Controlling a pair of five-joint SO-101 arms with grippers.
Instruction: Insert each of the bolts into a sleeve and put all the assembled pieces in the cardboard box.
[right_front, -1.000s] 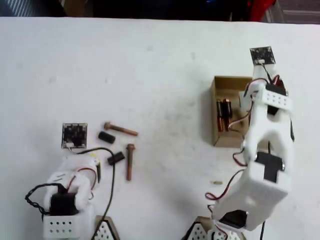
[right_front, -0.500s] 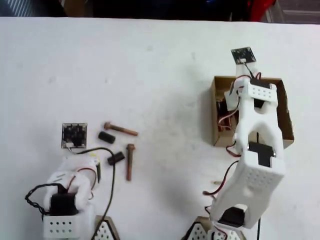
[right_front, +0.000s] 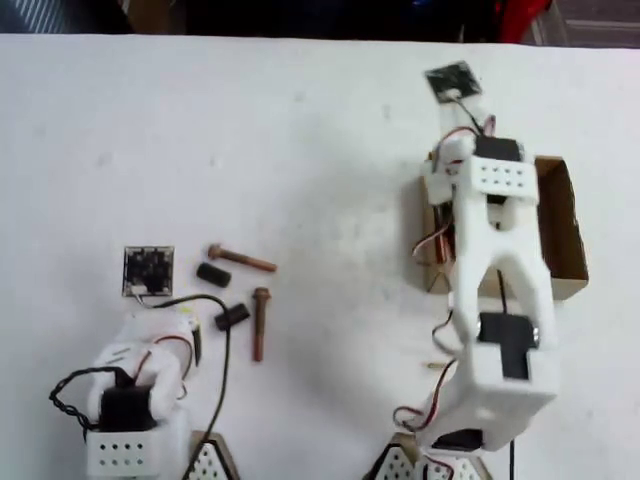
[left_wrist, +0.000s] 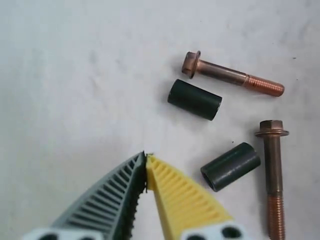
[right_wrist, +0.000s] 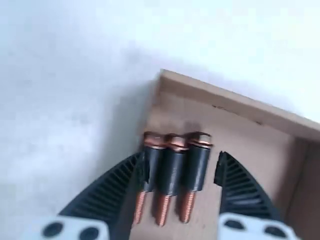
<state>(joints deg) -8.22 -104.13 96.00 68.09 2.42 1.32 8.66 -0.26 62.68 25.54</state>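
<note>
While the right gripper (right_wrist: 181, 156) hangs over the box (right_wrist: 235, 105), its black fingers (right_wrist: 120, 192) stand wide apart, nothing gripped. Between them, on the box floor, are three sleeved bolts (right_wrist: 171, 167). They lie side by side and touching, heads toward the wall near a corner, threads pointing back toward the wrist. Whether the nearer finger touches the outermost piece, cannot tell.

High view: right arm (right_front: 495, 250) stretched over the box's left half, right rim exposed. One second ago the arm covered the right half and the pieces showed at the left. Since then it has swung leftward across the box, and its wrist board (right_front: 452, 80) now sits beyond the box's far left corner.

Left gripper (left_wrist: 145, 159): grey and yellow fingers (left_wrist: 110, 200) closed tip to tip, empty, low over the table (left_wrist: 75, 75). Just ahead lie four loose parts. One bolt (left_wrist: 232, 75) lies just beside a sleeve (left_wrist: 195, 100), roughly parallel, apart. The second sleeve (left_wrist: 231, 166) sits just beside the second bolt (left_wrist: 272, 175), near its head. None assembled. Left arm (right_front: 140, 375) and these four parts are unmoved over the second, well apart from the box.
</note>
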